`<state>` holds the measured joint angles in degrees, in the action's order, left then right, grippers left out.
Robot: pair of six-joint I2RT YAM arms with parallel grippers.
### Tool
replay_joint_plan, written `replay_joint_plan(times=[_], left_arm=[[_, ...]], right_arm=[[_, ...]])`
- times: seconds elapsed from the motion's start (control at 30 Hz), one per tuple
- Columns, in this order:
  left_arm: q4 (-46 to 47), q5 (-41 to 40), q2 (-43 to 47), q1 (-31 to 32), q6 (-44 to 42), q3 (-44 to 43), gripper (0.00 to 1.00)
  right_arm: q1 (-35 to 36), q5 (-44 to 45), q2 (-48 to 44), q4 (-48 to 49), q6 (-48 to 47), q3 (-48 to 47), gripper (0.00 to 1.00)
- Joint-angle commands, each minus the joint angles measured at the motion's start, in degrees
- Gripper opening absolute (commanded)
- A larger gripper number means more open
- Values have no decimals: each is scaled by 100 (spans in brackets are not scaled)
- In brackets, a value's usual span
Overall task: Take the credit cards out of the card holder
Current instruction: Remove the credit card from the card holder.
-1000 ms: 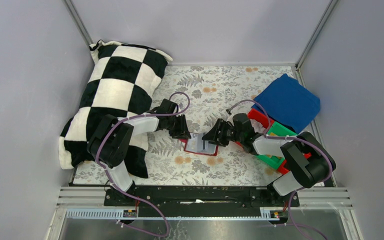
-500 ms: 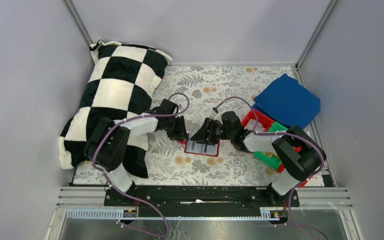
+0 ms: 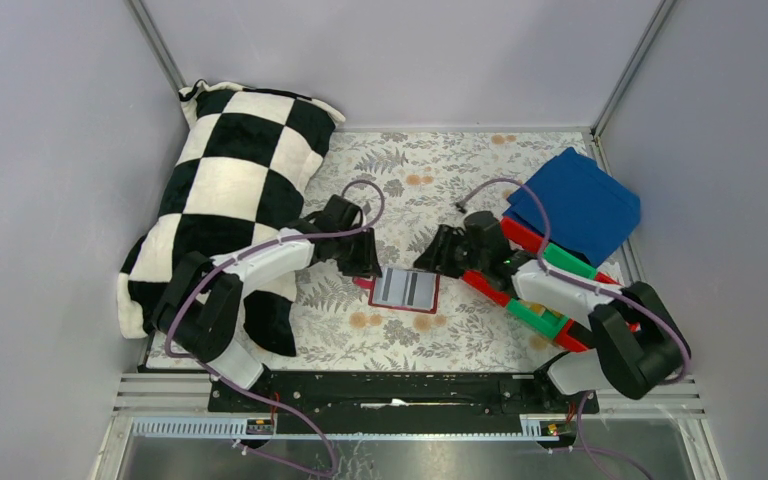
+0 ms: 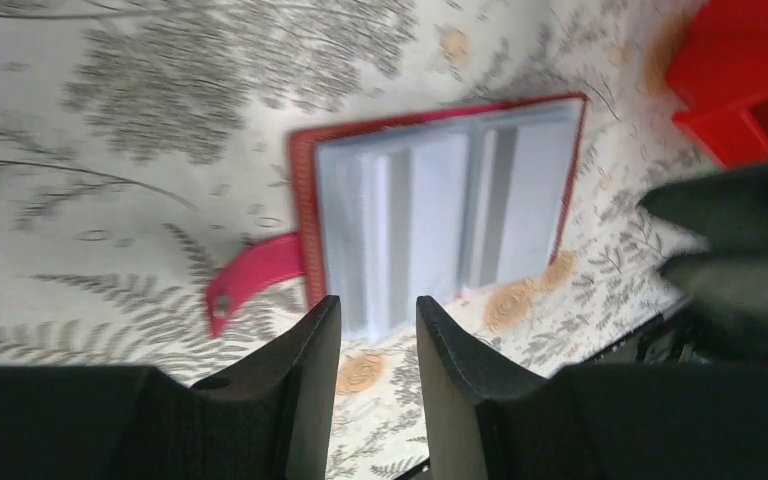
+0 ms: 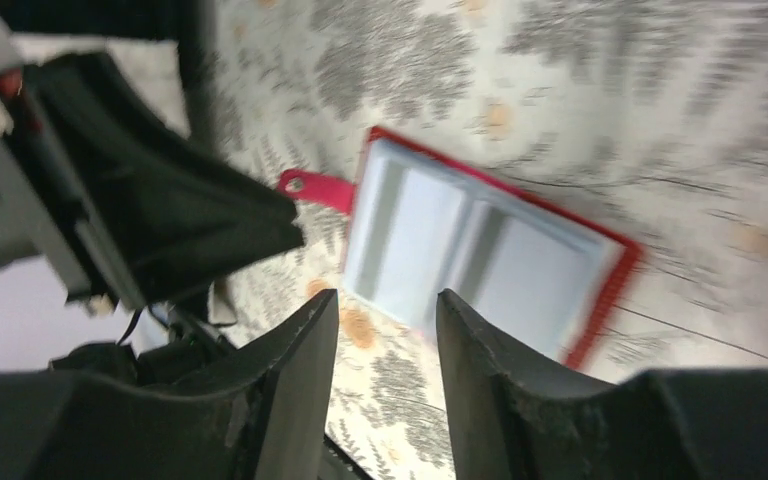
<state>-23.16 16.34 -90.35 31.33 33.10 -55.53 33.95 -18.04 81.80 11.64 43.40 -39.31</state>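
The card holder [image 3: 406,289] lies open and flat on the floral cloth, red-bordered, with its snap tab [image 4: 255,277] sticking out to one side. Pale grey-blue credit cards [image 4: 440,225] with dark stripes sit in both its halves; they also show in the right wrist view [image 5: 460,250]. My left gripper [image 3: 368,262] is open and empty, just left of the holder's edge [image 4: 305,220]. My right gripper [image 3: 438,255] is open and empty, just above the holder's right side [image 5: 605,290], not touching it.
A black-and-white checked pillow [image 3: 230,190] lies at the left. Red and green plastic bins [image 3: 545,290] stand at the right under the right arm, and a blue folded cloth [image 3: 575,205] lies behind them. Grey walls close in the mat on three sides.
The right gripper has drawn back up and to the right off the card holder. The holder now lies fully open and flat. The left gripper has stayed by its left edge.
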Motion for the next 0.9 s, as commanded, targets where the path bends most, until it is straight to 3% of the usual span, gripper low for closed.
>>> replay_joint_plan(times=[0.0,0.2,0.87], left_arm=[[408,71,-118,241,231,-65,38],[436,180,-390,242,182,-147,38],[637,518,-659,444,267,-121,37]], right_arm=[[-486,449,-596,-751,-316,385,46],[-497,354,-454,-906,-366,471,40],[-504,244,81,-516,-120,635,40]])
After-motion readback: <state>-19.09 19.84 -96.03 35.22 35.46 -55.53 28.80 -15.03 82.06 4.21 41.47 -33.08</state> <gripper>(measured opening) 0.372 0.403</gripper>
